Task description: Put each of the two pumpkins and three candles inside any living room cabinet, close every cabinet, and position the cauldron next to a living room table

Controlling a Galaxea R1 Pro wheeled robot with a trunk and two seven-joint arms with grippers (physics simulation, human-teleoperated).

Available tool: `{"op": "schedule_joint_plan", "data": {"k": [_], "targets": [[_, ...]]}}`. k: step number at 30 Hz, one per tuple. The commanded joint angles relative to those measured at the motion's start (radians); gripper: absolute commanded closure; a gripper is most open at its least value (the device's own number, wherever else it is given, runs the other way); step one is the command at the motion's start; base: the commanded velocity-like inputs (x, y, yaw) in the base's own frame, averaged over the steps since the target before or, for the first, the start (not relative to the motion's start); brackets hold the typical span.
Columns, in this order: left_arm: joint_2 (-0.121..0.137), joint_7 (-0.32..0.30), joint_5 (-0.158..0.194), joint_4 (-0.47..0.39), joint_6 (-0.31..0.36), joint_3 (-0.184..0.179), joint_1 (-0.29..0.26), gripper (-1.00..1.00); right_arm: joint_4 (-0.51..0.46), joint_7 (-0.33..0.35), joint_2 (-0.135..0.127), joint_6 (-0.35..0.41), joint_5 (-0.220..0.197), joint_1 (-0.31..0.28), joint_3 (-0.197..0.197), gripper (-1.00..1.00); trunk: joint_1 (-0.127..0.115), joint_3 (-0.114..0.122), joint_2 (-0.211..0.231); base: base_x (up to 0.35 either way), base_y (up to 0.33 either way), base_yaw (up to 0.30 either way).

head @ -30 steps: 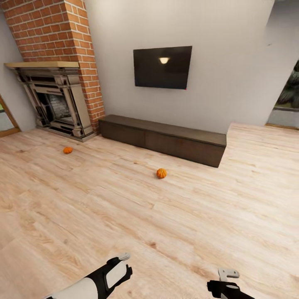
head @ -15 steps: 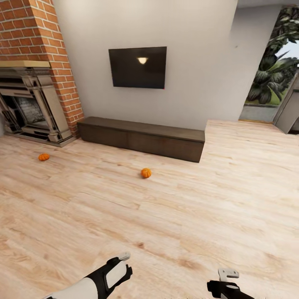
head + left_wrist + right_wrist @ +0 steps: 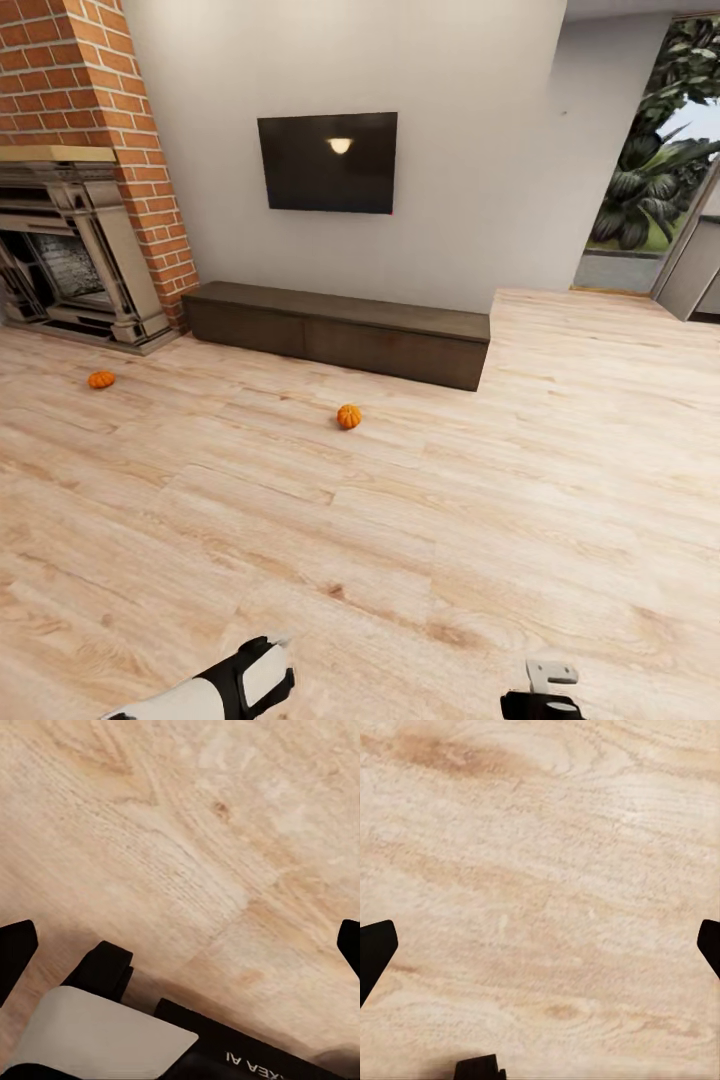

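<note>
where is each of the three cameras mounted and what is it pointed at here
Head view: on the robot's head, facing forward and down across the floor to the cabinet, two pumpkins, fireplace and TV; the left arm and right gripper show at its lower edge.
Left wrist view: on the left arm, looking along its open left gripper at wood floor.
Right wrist view: on the right arm, looking along the open gripper at bare planks.
Shared: all three see the same light wood floor.

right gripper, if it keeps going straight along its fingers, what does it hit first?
Probably just the wooden floor: between the right gripper's spread fingertips the wrist view has bare planks and nothing else. How far off the floor is can't be judged.
</note>
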Motion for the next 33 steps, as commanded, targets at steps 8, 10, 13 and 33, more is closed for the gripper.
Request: {"op": "schedule_joint_plan", "data": {"k": [8, 10, 13, 33], "targets": [[0.005, -0.001, -0.002, 0.045, -0.107, 0.000, 0.058, -1.00, 0.003, 0.000, 0.002, -0.111, -0.012, 0.007, 0.000, -1.00, 0.000, 0.000, 0.000, 0.000, 0.000, 0.000], [0.006, -0.001, -0.006, 0.063, -0.164, 0.000, 0.081, -1.00, 0.004, 0.000, 0.002, -0.123, -0.012, 0.026, -0.001, -1.00, 0.000, 0.000, 0.000, 0.000, 0.000, 0.000], [0.012, -0.002, -0.009, 0.073, -0.218, -0.001, 0.102, -1.00, 0.004, 0.000, 0.002, -0.128, -0.012, 0.048, -0.001, -1.00, 0.000, 0.000, 0.000, 0.000, 0.000, 0.000], [0.018, -0.007, -0.008, 0.074, -0.236, 0.000, 0.120, -1.00, 0.003, 0.001, 0.002, -0.131, -0.007, 0.082, -0.001, -1.00, 0.000, -0.002, 0.000, 0.072, 0.069, -0.125]]}}
